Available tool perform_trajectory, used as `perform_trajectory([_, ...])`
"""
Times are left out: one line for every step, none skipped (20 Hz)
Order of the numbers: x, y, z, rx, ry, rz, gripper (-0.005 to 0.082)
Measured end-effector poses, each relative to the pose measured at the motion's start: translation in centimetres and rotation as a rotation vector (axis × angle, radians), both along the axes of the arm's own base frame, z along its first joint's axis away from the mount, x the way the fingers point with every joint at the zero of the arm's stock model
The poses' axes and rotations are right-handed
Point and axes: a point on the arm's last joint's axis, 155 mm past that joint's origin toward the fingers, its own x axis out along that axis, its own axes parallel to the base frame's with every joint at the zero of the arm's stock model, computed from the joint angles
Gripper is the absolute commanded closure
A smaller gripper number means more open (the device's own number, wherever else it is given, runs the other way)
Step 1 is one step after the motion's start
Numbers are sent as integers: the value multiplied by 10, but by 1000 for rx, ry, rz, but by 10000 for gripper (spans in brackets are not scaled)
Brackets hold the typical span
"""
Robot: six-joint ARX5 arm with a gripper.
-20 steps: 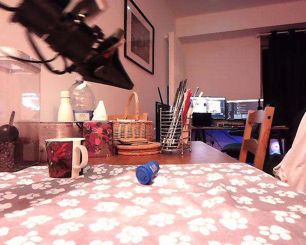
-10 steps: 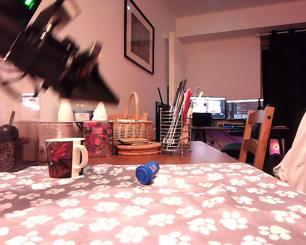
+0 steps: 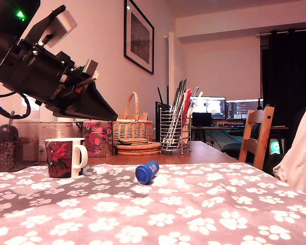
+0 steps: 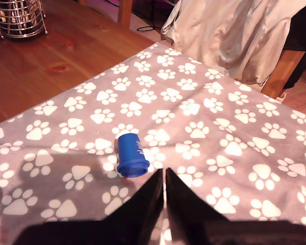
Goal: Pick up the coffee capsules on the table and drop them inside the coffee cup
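— Where's the blue capsule point(image 4: 131, 154)?
— On its side on the paw-print cloth point(image 4: 234, 132), well to the exterior view's right of the mug point(image 3: 65, 157). Light, rigid, likely to roll; I'd grip its tapered body.
— The gripper point(image 4: 164, 179)?
— Fingers pressed together, empty. Only the exterior view shows the mug.

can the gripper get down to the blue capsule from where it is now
Probably yes. The blue capsule lies on its side on the cloth with nothing around it, and the gripper hangs above it. Its jaws look nearly shut, so they would need to open first.
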Motion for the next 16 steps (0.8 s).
perform_trajectory([0,0,0,0,0,0,476])
perform_trajectory([0,0,0,-2,1,1,283])
perform_trajectory([0,0,1,-13,11,8,141])
perform_trajectory([1,0,1,-27,24,20,67])
perform_trajectory([1,0,1,-29,28,24,55])
perform_trajectory([1,1,1,-31,31,28,55])
perform_trajectory([2,0,2,-32,28,28,55])
perform_trajectory([2,0,3,-34,24,28,55])
perform_trajectory([2,0,4,-37,21,28,55])
perform_trajectory([3,0,5,-40,14,27,55])
perform_trajectory([4,-1,7,-45,5,27,55])
perform_trajectory([6,-2,10,-53,-8,26,55])
perform_trajectory([8,-4,11,-61,-22,26,55])
perform_trajectory([11,-6,9,-65,-29,25,55])
perform_trajectory([14,-8,5,-67,-31,25,55])
perform_trajectory([17,-10,0,-68,-34,23,55])
